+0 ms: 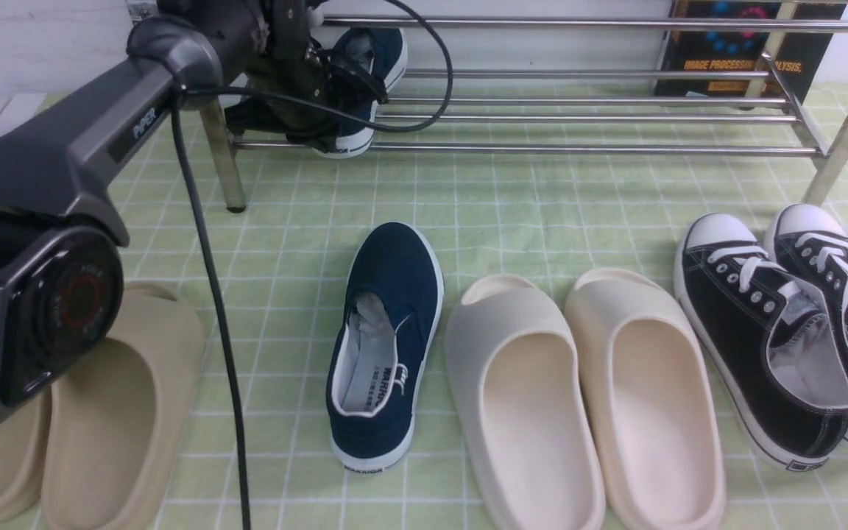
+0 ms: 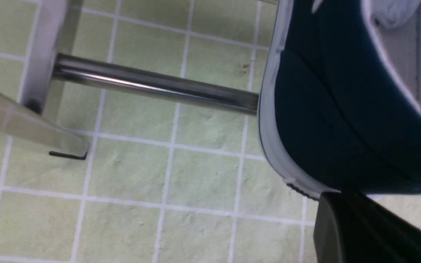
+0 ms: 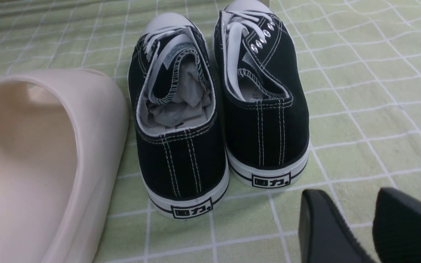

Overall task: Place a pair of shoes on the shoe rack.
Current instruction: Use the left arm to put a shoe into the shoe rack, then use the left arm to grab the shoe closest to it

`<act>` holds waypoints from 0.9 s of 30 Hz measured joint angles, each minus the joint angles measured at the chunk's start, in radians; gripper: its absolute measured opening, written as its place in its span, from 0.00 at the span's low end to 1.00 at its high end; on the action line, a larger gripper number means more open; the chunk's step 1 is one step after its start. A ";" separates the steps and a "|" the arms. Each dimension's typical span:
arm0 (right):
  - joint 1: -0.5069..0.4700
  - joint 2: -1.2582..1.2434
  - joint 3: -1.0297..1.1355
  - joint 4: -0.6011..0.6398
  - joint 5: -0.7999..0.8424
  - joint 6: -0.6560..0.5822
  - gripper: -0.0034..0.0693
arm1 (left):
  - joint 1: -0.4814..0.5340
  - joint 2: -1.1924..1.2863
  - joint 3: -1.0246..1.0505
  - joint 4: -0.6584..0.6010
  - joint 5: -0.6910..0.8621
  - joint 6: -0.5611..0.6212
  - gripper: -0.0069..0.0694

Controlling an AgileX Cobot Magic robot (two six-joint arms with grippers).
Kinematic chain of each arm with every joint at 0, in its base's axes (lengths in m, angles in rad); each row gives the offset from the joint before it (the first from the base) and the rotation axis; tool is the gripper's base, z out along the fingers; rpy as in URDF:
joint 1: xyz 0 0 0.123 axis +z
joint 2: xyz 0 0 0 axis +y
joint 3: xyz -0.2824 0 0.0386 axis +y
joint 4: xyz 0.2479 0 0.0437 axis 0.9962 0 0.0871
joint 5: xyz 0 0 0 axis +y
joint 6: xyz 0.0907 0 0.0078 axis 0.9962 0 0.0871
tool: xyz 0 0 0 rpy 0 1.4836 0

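At the far left of the green checked cloth [image 1: 542,213] lie two beige slides [image 1: 100,412], partly hidden by the left arm [image 1: 63,162], which reaches forward to the left end of the shoe rack [image 1: 578,150]. There the left gripper [image 1: 324,92] is against one navy shoe [image 1: 376,70]. This shoe lies across the rack's lower bars, heel at the front bar and toe toward the back. The left wrist view shows a single dark finger [image 2: 360,230] just beside the shoe's white sole, and it cannot be told whether the jaws clamp the shoe. The other navy shoe [image 1: 387,331] stands on the cloth in front of the rack, toe toward it. To its right lie two cream slides [image 1: 520,397], then a pair of black lace-up sneakers [image 1: 770,331]. The right gripper [image 3: 347,197], seen only in its own wrist view, is near the sneakers' heels, fingers parted with nothing between them.
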 joint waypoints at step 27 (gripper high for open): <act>0.000 0.000 0.000 0.000 0.000 0.000 0.39 | -0.116 -0.744 0.434 0.005 0.350 0.198 0.07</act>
